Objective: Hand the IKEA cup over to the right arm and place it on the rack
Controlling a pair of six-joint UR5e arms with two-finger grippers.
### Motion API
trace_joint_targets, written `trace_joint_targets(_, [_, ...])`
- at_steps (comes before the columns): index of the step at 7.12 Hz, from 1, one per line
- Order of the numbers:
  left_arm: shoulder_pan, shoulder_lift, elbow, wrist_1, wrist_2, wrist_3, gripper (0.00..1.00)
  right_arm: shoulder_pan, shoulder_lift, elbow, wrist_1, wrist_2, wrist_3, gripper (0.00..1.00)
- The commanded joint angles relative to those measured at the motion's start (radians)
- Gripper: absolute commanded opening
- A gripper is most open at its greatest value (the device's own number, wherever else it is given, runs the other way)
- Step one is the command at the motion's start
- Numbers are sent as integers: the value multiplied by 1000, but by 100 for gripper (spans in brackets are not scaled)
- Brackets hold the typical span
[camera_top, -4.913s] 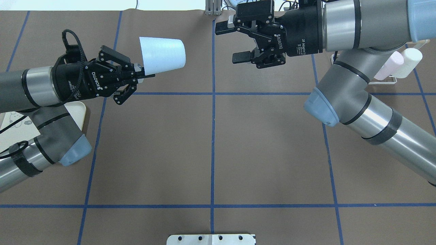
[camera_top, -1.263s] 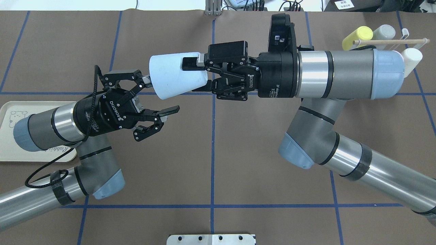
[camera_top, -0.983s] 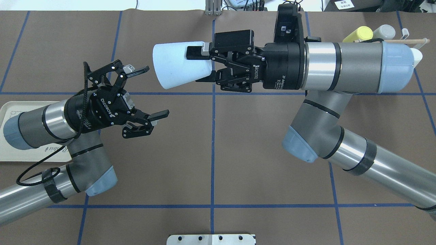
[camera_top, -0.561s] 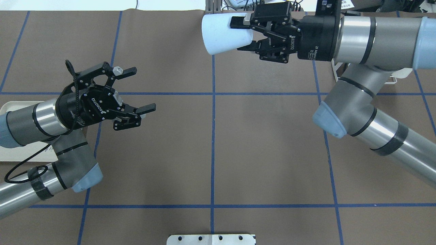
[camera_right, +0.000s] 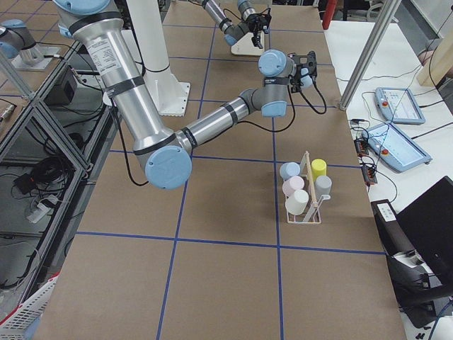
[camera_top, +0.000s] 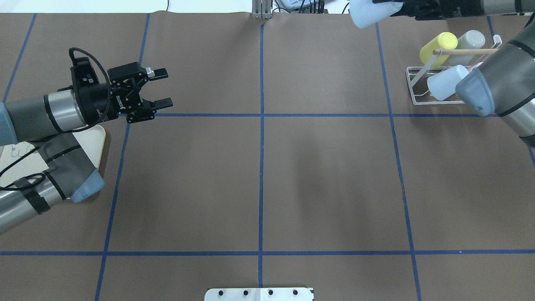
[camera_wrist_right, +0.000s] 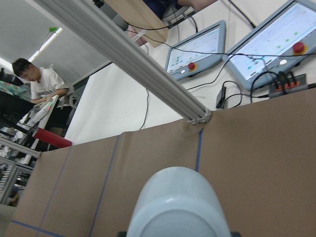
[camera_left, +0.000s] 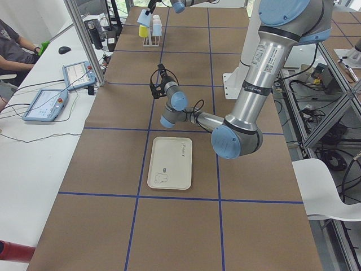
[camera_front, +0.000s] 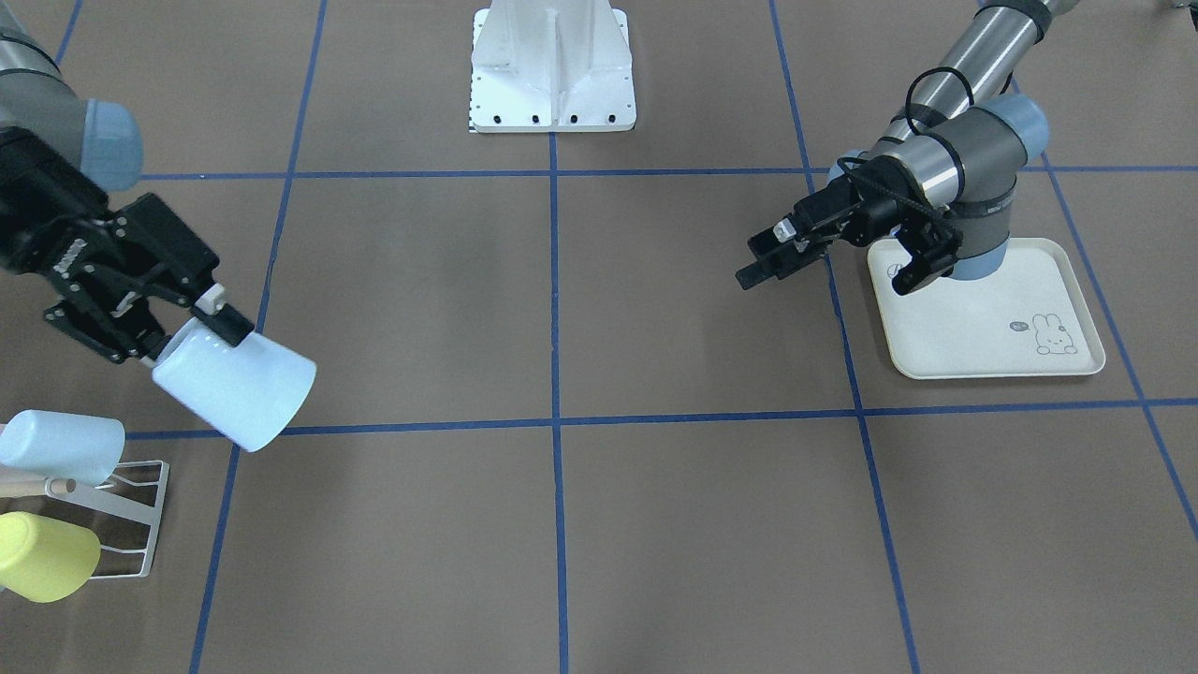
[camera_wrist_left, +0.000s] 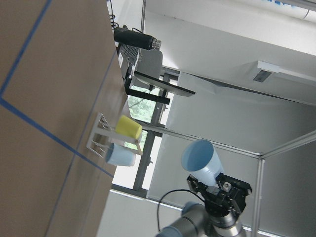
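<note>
The pale blue IKEA cup (camera_front: 236,384) hangs tilted in the air, mouth away from the wrist, with my right gripper (camera_front: 192,346) shut on its base end. In the overhead view the cup (camera_top: 367,10) and right gripper (camera_top: 395,4) sit at the top edge, left of the white wire rack (camera_top: 413,85). The right wrist view is filled below by the cup (camera_wrist_right: 177,207). My left gripper (camera_top: 166,88) is open and holds nothing, far to the left over the table. The left wrist view shows the cup (camera_wrist_left: 200,158) aloft and the rack (camera_wrist_left: 101,133).
On the rack hang a yellow cup (camera_top: 436,44), a grey one (camera_top: 470,39) and a pale blue one (camera_top: 445,81). A cream rabbit-print tray (camera_front: 983,346) lies under the left arm. A person (camera_wrist_right: 34,79) sits beyond the far table edge near control tablets (camera_wrist_right: 195,52).
The cup passed from my left gripper to the right one. Since then the right arm has carried it right and toward the far edge, near the rack. The left gripper drew back left, now open.
</note>
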State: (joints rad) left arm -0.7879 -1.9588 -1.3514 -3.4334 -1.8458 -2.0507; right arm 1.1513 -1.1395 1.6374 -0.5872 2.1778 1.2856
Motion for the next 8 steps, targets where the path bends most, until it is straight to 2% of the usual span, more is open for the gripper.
trace_joint_targets(1, [-212, 1, 8, 307, -306, 319, 100, 121, -29, -45, -275, 8, -385, 25])
trace_joint_targets(2, [-299, 3, 9, 429, -394, 462, 100, 160, -22, -83, -369, 7, -505, 24])
trace_joint_targets(4, [-373, 6, 8, 534, -429, 582, 100, 208, 35, -236, -487, -1, -632, 24])
trace_joint_targets(5, [-399, 8, 6, 578, -467, 656, 100, 241, 79, -333, -493, 6, -679, 24])
trace_joint_targets(6, [-422, 12, 8, 595, -499, 679, 100, 255, 83, -379, -494, 8, -727, 22])
trace_joint_targets(7, [-441, 36, 8, 594, -509, 701, 100, 266, 83, -421, -503, 28, -753, 18])
trace_joint_targets(8, [-441, 49, 6, 595, -507, 710, 100, 272, 81, -459, -508, 61, -768, 17])
